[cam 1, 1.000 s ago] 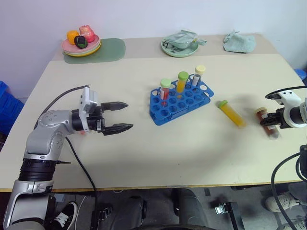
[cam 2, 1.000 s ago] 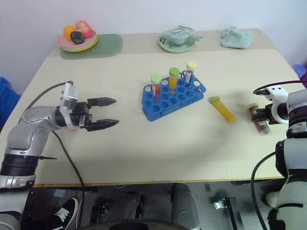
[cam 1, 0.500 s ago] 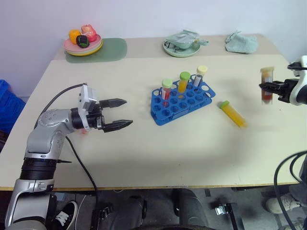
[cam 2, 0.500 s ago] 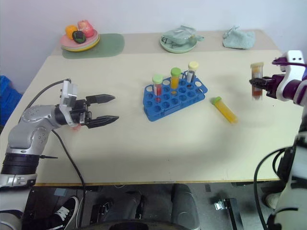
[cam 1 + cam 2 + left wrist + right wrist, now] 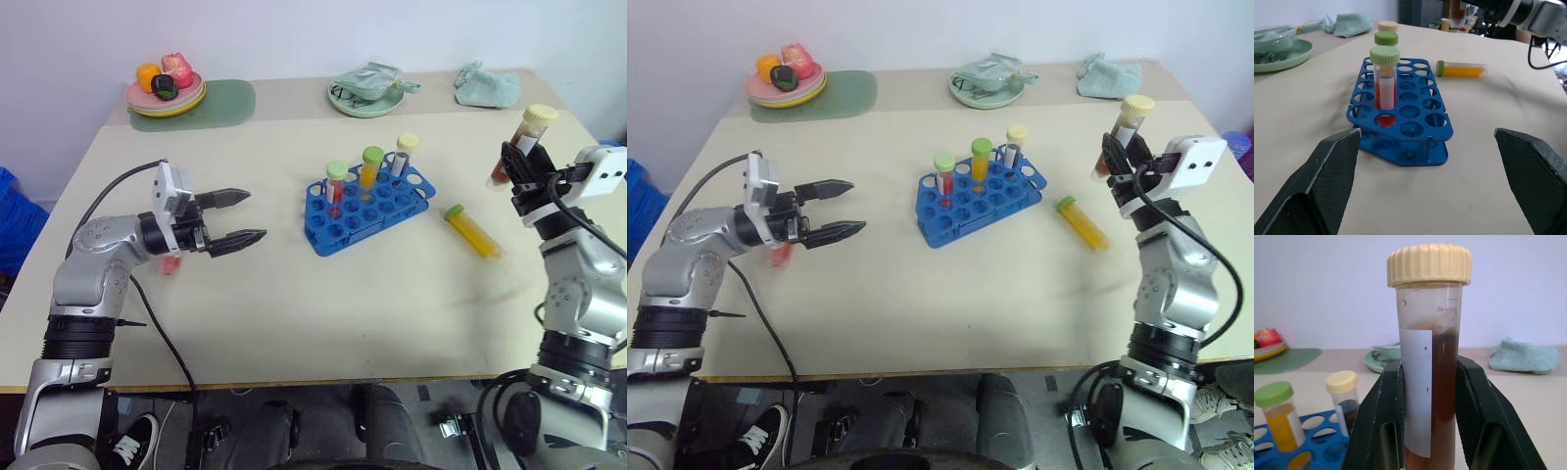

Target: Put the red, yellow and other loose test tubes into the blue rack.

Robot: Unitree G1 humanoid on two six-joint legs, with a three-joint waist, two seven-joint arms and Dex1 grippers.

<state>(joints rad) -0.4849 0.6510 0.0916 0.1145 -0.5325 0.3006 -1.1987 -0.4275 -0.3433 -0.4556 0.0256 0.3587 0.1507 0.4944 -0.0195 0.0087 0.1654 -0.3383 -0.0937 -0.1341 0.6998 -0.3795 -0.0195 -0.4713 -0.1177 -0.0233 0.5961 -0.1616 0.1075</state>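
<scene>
- My right gripper (image 5: 519,168) is clamped on a brown test tube (image 5: 1429,382) with a pale yellow cap, held upright above the table (image 5: 294,294).
- My left gripper (image 5: 240,216) is spread wide, holding nothing, facing the blue rack (image 5: 370,208).
- Three capped tubes stand in the rack; a yellow tube (image 5: 472,231) lies beside it.

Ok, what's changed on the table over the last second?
The right pincer, shut on the dark tube with the pale yellow cap, lifted it off the table and swung it upright toward the blue rack. The left pincer stayed open; the yellow tube and the racked tubes stayed put.
</scene>
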